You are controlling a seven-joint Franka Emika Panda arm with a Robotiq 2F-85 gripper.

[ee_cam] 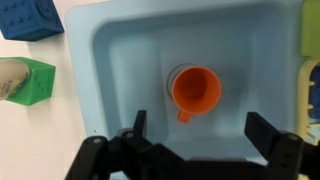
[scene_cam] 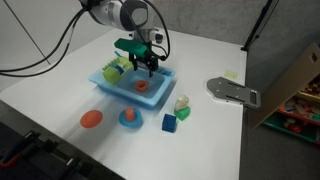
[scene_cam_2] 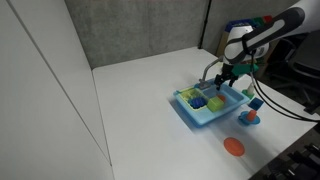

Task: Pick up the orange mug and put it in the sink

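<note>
The orange mug (ee_cam: 195, 91) stands upright in the basin of the light blue toy sink (ee_cam: 120, 60) (scene_cam_2: 223, 91), over the drain, its handle away from the camera. It shows as an orange spot in both exterior views (scene_cam: 141, 86). My gripper (ee_cam: 200, 130) hangs above the sink (scene_cam: 150, 98), open and empty, its two black fingers spread wide on either side of the mug and clear of it. In an exterior view the gripper (scene_cam: 146, 65) is right over the basin; it also shows in the other (scene_cam_2: 226, 77).
A blue cube (ee_cam: 25, 17) and a green block (ee_cam: 32, 82) lie beside the sink. An orange plate (scene_cam: 91, 119), a blue dish with an orange top (scene_cam: 130, 117) and green items in the sink's side compartment (scene_cam: 114, 68) are on the white table. A grey tool (scene_cam: 232, 90) lies near the table edge.
</note>
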